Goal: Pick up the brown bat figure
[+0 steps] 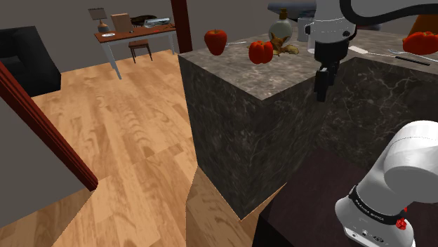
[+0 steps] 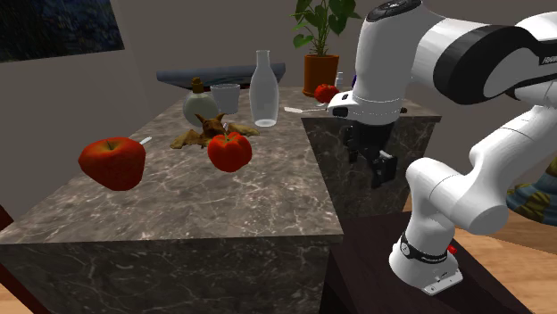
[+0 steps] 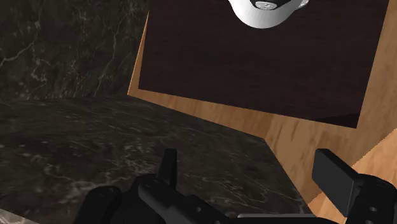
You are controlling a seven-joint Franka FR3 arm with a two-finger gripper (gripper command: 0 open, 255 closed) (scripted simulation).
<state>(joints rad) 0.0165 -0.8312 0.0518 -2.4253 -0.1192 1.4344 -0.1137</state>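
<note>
Up on the marbled counter, in the shoulder view, the brown bat figure lay at the foot of a round vase, just right of a red fruit. The gripper hung lower and to the right of it, pointing down in front of the counter's side wall, well apart from the figure.

From the second exterior view, the bat figure lay flat on the countertop between the vase and the red fruit. The gripper sat below the level of the top, off to the right past the counter's corner.

Through the wrist view, the two fingers stood wide apart with nothing between them, aimed at the counter's wall, the wood floor and the dark stand.
</note>
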